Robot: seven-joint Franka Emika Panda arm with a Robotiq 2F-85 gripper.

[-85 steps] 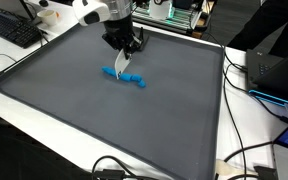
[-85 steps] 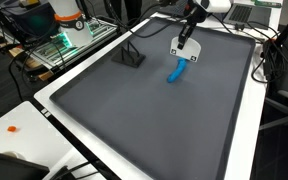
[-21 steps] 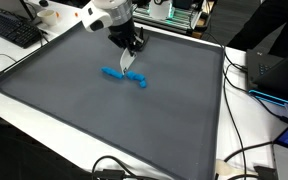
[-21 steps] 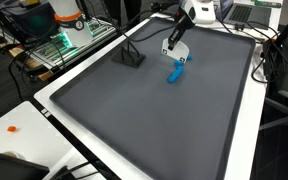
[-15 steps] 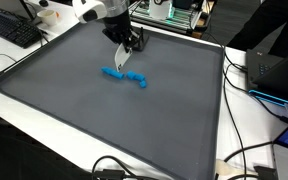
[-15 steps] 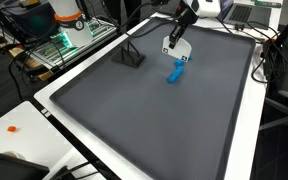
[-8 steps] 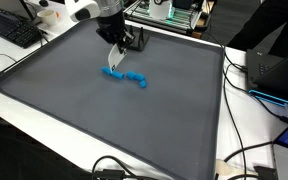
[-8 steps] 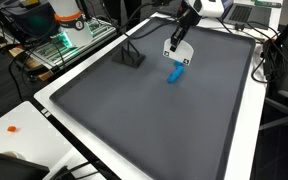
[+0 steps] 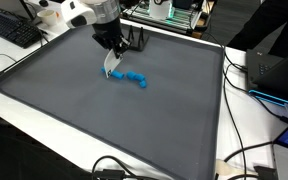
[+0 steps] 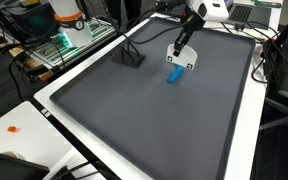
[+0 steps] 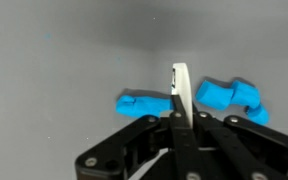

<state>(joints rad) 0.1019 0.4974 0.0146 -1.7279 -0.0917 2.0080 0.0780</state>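
A blue strip of soft clay (image 9: 132,78) lies on the grey mat (image 9: 84,110), also visible under the arm in an exterior view (image 10: 174,75). My gripper (image 9: 111,58) is shut on a thin white flat blade (image 9: 109,69) that points down at the strip's left end. In the wrist view the blade (image 11: 181,88) stands edge-on between two blue pieces, one on its left (image 11: 142,103) and one on its right (image 11: 229,96). The gripper (image 11: 179,118) clamps the blade's upper end. In an exterior view the gripper (image 10: 180,50) hangs just above the clay with the blade (image 10: 179,64).
A small black stand (image 10: 132,57) sits on the mat near its far edge. A keyboard (image 9: 14,30) lies beyond the white border; a laptop (image 9: 276,75) and cables (image 9: 239,160) crowd the other side. A tiny orange object (image 10: 12,128) lies on the white table.
The gripper with the white blade has shifted along the blue strip toward its left end and come down closer to it. The clay has parted into two pieces.
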